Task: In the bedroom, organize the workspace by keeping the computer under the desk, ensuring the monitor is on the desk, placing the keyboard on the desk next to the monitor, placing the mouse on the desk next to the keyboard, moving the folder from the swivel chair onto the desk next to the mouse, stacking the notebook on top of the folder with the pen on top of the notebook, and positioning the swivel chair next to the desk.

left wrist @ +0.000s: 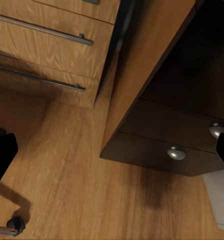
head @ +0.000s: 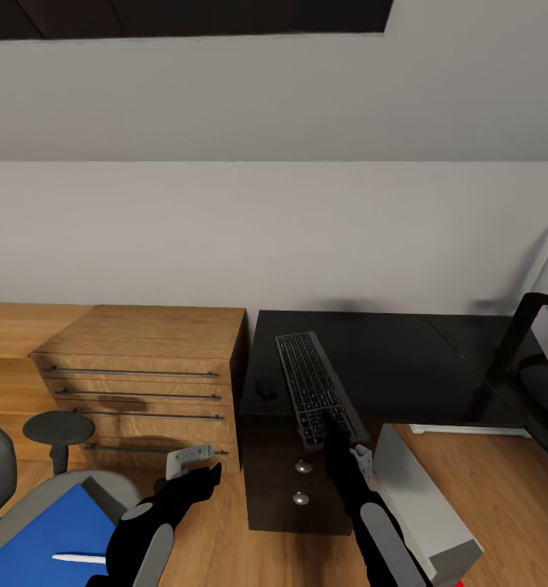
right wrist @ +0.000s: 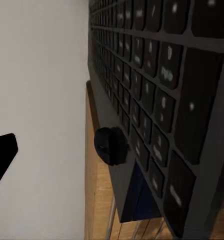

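The dark keyboard [head: 311, 387] lies lengthwise on the glossy black desk [head: 404, 367], its near end jutting over the front edge. My right gripper [head: 342, 447] is at that end, open; one fingertip [right wrist: 2, 155] shows beside the keys [right wrist: 157, 100]. The small black mouse [head: 266, 389] sits just left of the keyboard. The grey-white computer [head: 425, 505] stands on the floor below the desk. At the right edge is the monitor's black stand [head: 514, 338]. On the swivel chair [head: 115, 489] lies the blue folder [head: 50, 534] with the white pen [head: 78, 558]. My left gripper [head: 194, 471] hangs open over the floor. I cannot make out the notebook.
An oak drawer cabinet [head: 143, 375] stands directly left of the desk. Dark drawers with silver knobs [left wrist: 176, 153] sit under the desk between my arms. The chair's black armrest [head: 58, 428] is near my left arm, and a caster [left wrist: 14, 225] rests on the plank floor [left wrist: 67, 170].
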You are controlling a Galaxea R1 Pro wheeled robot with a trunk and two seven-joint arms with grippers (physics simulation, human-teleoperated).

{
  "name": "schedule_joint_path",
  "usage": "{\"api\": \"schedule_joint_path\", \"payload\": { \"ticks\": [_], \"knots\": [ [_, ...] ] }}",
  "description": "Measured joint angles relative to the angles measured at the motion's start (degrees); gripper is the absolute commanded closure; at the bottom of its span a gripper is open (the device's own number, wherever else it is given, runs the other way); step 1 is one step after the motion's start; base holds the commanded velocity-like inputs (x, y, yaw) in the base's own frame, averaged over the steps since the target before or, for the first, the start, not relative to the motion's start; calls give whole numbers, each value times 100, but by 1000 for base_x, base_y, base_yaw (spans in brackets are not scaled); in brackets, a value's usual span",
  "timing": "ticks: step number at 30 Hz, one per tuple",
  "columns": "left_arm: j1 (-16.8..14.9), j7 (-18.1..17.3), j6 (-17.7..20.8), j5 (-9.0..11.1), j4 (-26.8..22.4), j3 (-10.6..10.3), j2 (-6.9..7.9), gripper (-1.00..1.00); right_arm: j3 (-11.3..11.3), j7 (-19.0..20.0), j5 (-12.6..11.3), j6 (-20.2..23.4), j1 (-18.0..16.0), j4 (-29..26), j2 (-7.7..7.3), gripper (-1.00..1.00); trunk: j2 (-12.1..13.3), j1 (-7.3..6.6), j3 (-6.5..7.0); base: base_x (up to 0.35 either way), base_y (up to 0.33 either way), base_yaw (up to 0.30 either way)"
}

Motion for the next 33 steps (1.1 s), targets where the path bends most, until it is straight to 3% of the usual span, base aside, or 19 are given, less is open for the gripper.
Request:
{"api": "schedule_joint_path", "payload": {
  "ticks": [13, 22, 33],
  "knots": [
    [0, -8, 2, 3, 3, 17, 18, -100, 0, -4, 0, 0, 0, -2, 1, -100, 0, 1, 0, -21, 0, 0],
    [0, -9, 5, 9, 9, 10, 18, -100, -17, -3, 0, 0, 0, -2, -7, -100, 0, 3, 0, -305, -24, 0],
    [0, -9, 0, 2, 13, 3, 19, -100, -18, 1, 0, -12, 0, -3, -7, -100, 0, 3, 0, -293, -185, 0]
  ]
}}
